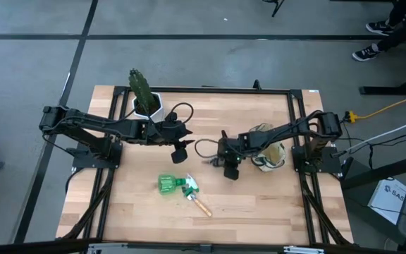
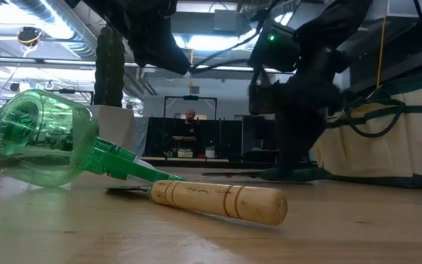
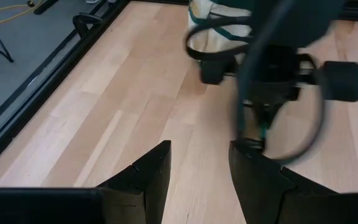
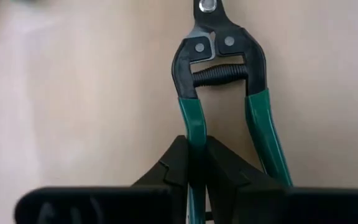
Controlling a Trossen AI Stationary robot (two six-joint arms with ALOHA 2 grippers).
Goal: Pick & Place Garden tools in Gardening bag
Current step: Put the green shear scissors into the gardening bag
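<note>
A pale wooden table [image 1: 252, 204] on grey flooring is seen; pruning shears [image 4: 219, 93] are clamped by the right gripper [image 4: 194, 163], the left gripper [image 3: 199, 168] left spread and empty; "SAS" can be read on the white box.

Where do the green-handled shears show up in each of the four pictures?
High: shears mid-table, at the right pincer.
Low: right of centre, flat on the table under the dark arm.
Left wrist: a green glimpse below the far pincer.
Right wrist: centre, one handle clamped.
Shared landmark: the right pincer.

Two dark arms w/ black cables; right gripper [image 4: 194, 163] matte black.
</note>
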